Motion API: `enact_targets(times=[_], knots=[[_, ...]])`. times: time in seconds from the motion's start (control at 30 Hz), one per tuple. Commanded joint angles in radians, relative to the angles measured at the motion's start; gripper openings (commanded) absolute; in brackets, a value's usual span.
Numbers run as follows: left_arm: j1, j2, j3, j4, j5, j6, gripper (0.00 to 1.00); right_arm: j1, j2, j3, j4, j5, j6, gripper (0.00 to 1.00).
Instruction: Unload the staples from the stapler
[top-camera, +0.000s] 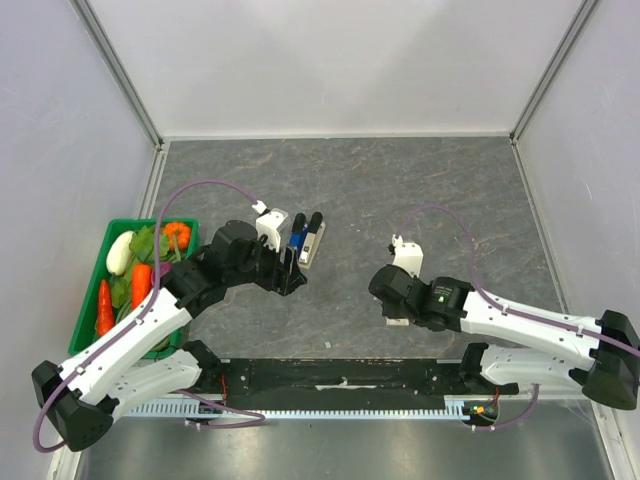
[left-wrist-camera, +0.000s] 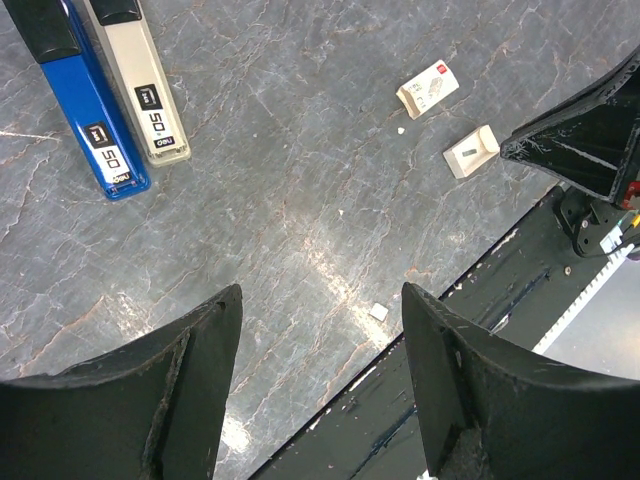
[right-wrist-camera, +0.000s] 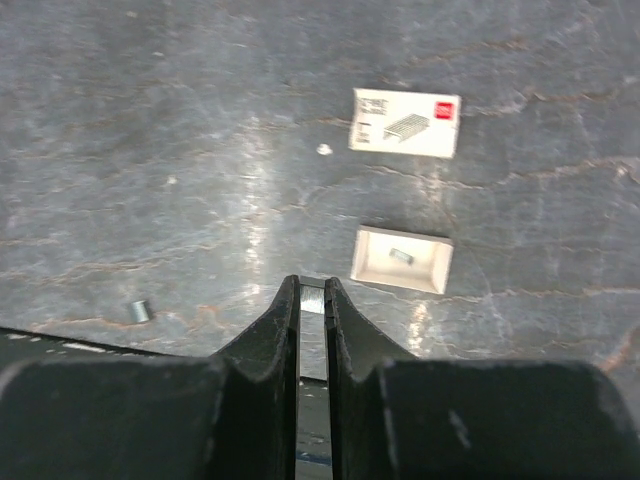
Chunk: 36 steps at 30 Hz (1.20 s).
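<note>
Left pincer (left-wrist-camera: 320, 300) is spread wide and holds nothing above the grey marbled table (left-wrist-camera: 300, 180). The blue-and-black stapler (left-wrist-camera: 85, 100) and the beige-and-black stapler (left-wrist-camera: 140, 85) lie side by side left of centre, with bare table to their right. Right pincer (right-wrist-camera: 312, 290) is narrowed onto a small silvery strip of staples (right-wrist-camera: 312, 297) at the table's near edge by the black rail (right-wrist-camera: 60, 345); an open white cardboard tray (right-wrist-camera: 402, 258) lies just beyond, a printed staple-box sleeve (right-wrist-camera: 405, 122) farther, and a loose silvery staple bit (right-wrist-camera: 140, 311) to the left.

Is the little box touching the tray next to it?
Apart. The right wrist view shows a strip of table between the box and the tray.
</note>
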Motion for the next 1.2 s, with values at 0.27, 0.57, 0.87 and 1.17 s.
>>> enact_targets(times=[0.27, 0.57, 0.87, 1.17], knots=[[-0.001, -0.007, -0.004, 0.029, -0.002, -0.024, 0.71, -0.040, -0.005, -0.137, -0.026, 0.072, 0.054, 0.14], [-0.002, -0.005, -0.004, 0.030, -0.002, -0.024, 0.71, -0.076, 0.047, -0.185, 0.059, 0.040, 0.030, 0.15], [-0.002, -0.003, -0.004, 0.029, 0.004, -0.022, 0.71, -0.090, 0.072, -0.188, 0.081, 0.020, 0.013, 0.18], [-0.002, -0.008, -0.004, 0.029, 0.010, -0.022, 0.71, -0.092, 0.080, -0.202, 0.092, 0.011, 0.016, 0.22]])
